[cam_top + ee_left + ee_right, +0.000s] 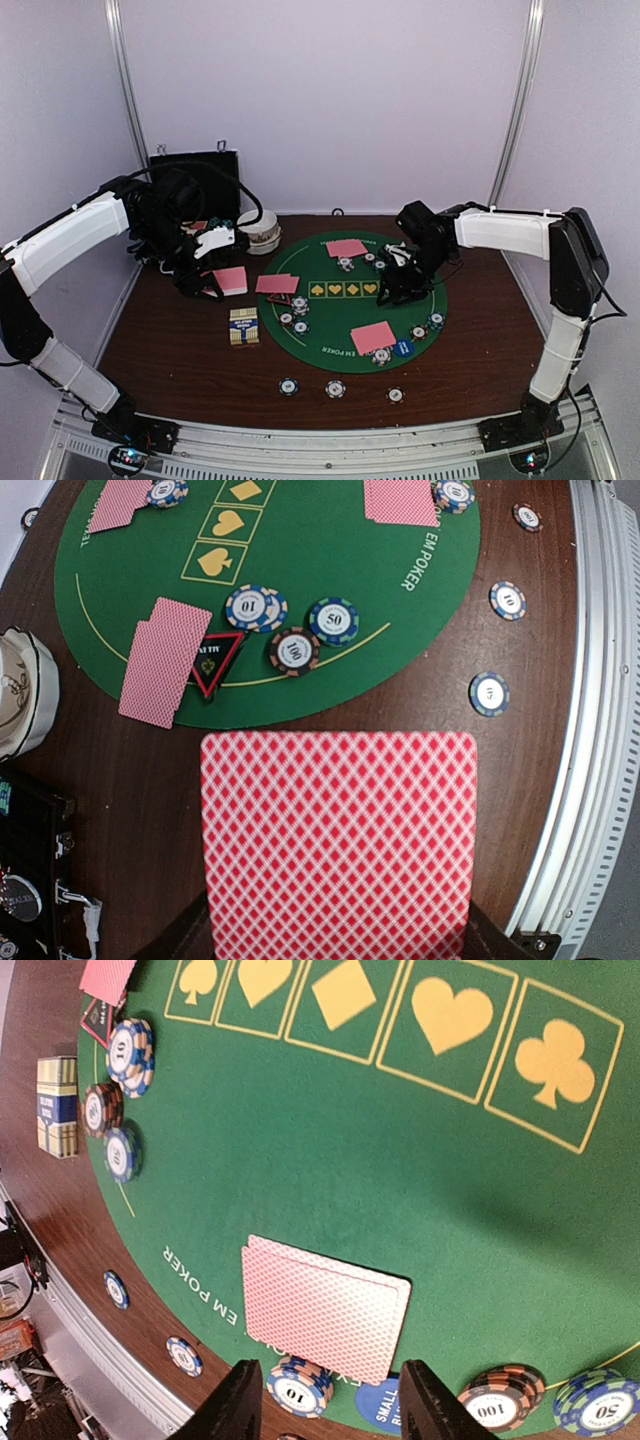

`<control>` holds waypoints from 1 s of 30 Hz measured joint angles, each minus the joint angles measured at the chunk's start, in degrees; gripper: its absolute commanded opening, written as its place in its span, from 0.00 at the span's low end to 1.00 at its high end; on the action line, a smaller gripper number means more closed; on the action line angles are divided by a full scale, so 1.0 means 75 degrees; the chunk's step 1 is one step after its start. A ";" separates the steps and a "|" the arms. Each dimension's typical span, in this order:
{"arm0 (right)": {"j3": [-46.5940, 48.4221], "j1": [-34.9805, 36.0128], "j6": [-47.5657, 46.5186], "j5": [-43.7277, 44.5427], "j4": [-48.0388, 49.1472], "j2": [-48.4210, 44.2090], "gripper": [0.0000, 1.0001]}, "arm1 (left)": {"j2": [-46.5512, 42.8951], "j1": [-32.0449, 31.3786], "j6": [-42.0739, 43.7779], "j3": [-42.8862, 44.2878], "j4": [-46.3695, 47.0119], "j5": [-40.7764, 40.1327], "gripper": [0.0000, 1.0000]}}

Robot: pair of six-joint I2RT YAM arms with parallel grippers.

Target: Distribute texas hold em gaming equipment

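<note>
plain pale lilac walls (pixel 330 90) enclose a dark wood table (pixel 480 340), metal corner posts (pixel 518 100), even light.

A dark wooden table (pixel 480 350) is carrying a round green felt mat (pixel 330 325) across its middle. A card box (pixel 243 326) is sitting just beside the mat's left rim. Three poker chips (pixel 335 388) are lying in a row near the near edge. A black case (pixel 195 175) and white bowls (pixel 262 232) are standing toward the far left corner.

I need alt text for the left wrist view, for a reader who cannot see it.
The left pincer holds a deck of pink-backed cards over the brown table, filling the lower frame. Beyond it, on the green felt mat, face-down cards lie beside a red-triangle button and striped chips; three more chips sit on the table at right.
</note>
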 measured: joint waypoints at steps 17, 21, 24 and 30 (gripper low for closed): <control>0.0924 0.0970 0.0280 0.0475 0.1093 0.1539 0.40 | -0.0006 0.0000 0.0000 0.0000 -0.0009 -0.0003 0.00; 0.0612 0.0997 0.0356 0.0565 0.1501 0.1539 0.39 | -0.0041 0.0000 0.0000 0.0000 -0.0009 -0.0003 0.00; 0.0306 0.1023 0.0393 0.0583 0.1749 0.1504 0.39 | -0.0067 0.0000 0.0000 0.0000 -0.0009 -0.0003 0.00; -0.0361 0.1096 0.0548 0.0659 0.2428 0.1154 0.38 | -0.0070 0.0000 0.0000 0.0000 -0.0009 -0.0003 0.00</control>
